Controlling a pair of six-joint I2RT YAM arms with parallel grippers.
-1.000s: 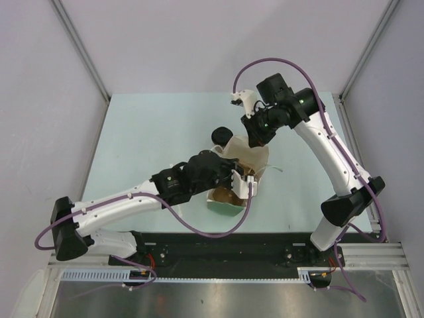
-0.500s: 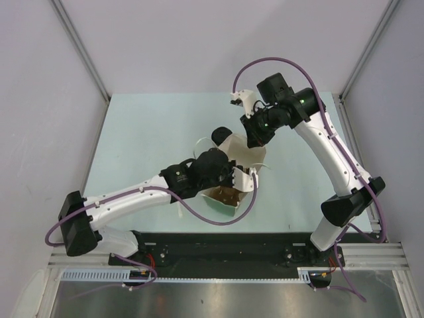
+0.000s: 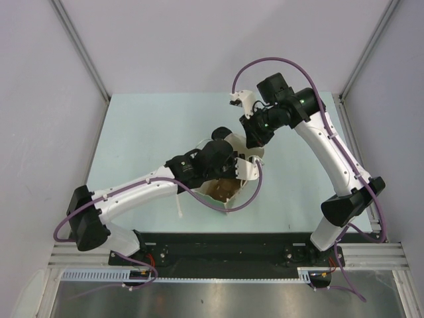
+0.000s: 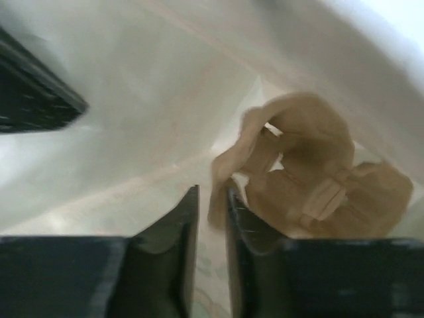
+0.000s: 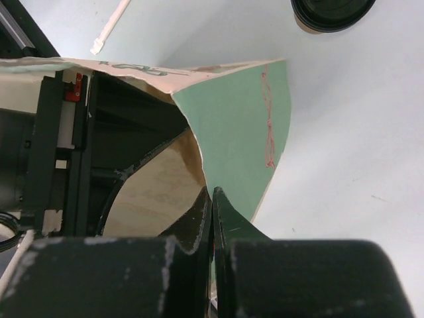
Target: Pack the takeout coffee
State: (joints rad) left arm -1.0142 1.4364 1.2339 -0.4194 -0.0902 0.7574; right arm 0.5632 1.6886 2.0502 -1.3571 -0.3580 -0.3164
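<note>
The takeout coffee (image 3: 220, 134), a tan cup with a black lid, stands on the table just behind the paper bag (image 3: 233, 143); it also shows at the top of the right wrist view (image 5: 331, 10). My right gripper (image 5: 212, 199) is shut on the bag's rim (image 5: 245, 132) and holds the bag open. My left gripper (image 4: 212, 199) reaches down inside the bag, its fingers nearly together on an edge of the brown pulp cup carrier (image 4: 318, 179), which lies on the bag's floor. The carrier shows through the bag mouth from above (image 3: 222, 189).
A white stir stick (image 3: 180, 205) lies on the mint table (image 3: 146, 132) left of the bag, and it shows in the right wrist view (image 5: 109, 26). The left arm (image 3: 152, 182) crosses the table's front. Frame posts stand at the table's back corners.
My left arm has pushed farther forward and deeper into the bag with the carrier. The bag's mouth has spread wider to the left. The right gripper has stayed in place on the rim.
</note>
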